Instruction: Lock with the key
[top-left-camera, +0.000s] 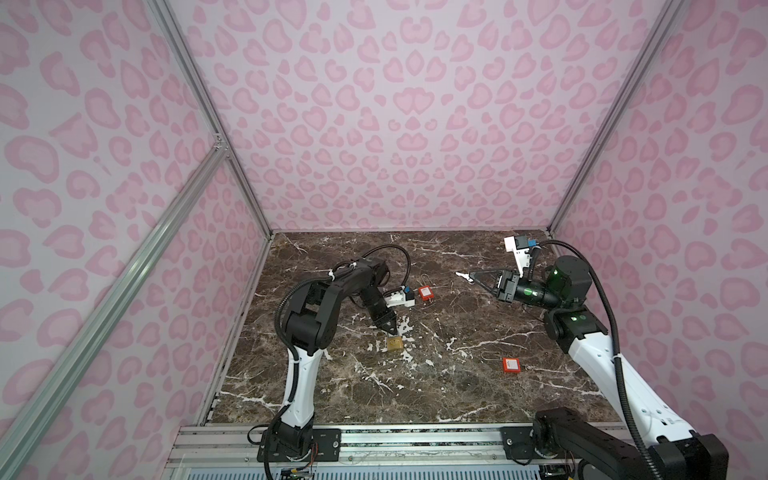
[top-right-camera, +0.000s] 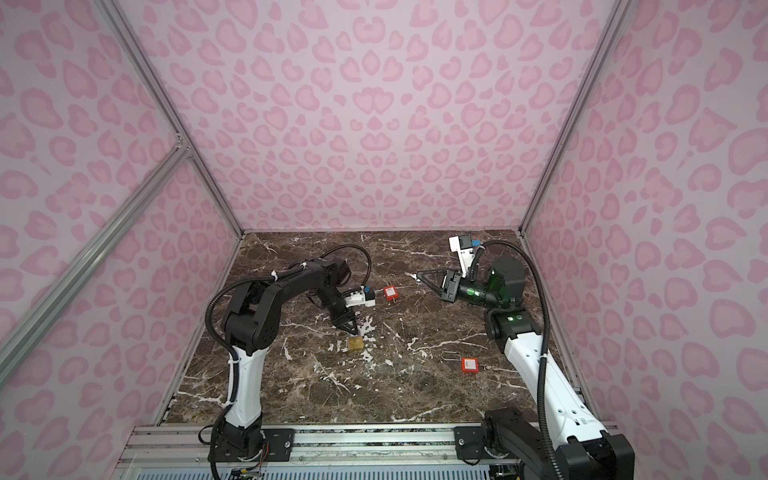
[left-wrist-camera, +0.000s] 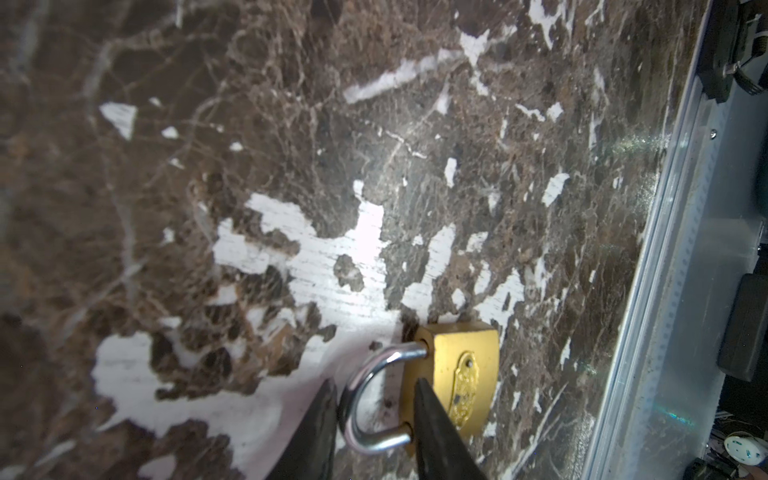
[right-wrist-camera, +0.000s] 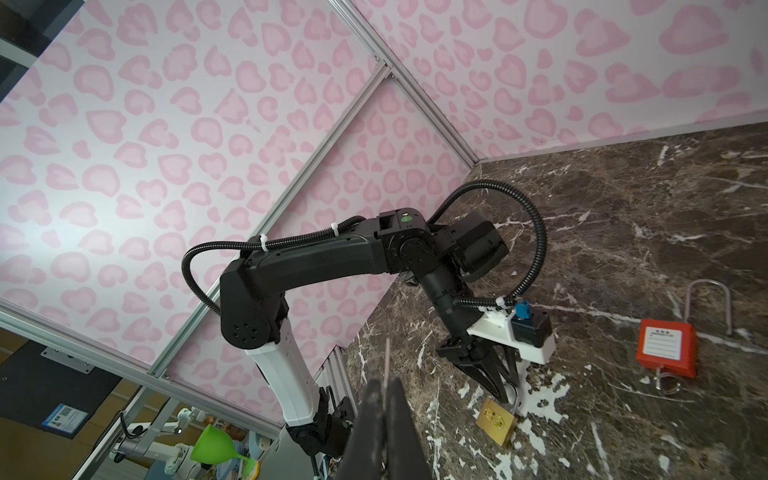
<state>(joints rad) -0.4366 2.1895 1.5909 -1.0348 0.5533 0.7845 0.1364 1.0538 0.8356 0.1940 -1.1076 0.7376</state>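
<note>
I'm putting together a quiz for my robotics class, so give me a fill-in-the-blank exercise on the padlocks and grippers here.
The fingers of the left gripper straddle the brass padlock's ____.
Besides it, ____ red padlocks lie on the table.
The right gripper pinches a thin ____.
Missing words: shackle; two; key.

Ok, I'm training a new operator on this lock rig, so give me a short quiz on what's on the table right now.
1. How many red padlocks lie on the table?
2. True or false: the right gripper is open and empty.
3. The left gripper hangs over: A) the brass padlock B) a red padlock C) bare table.
Key: 1. Two. 2. False: it is shut on a thin key. 3. A; its open jaws straddle the shackle.
</note>
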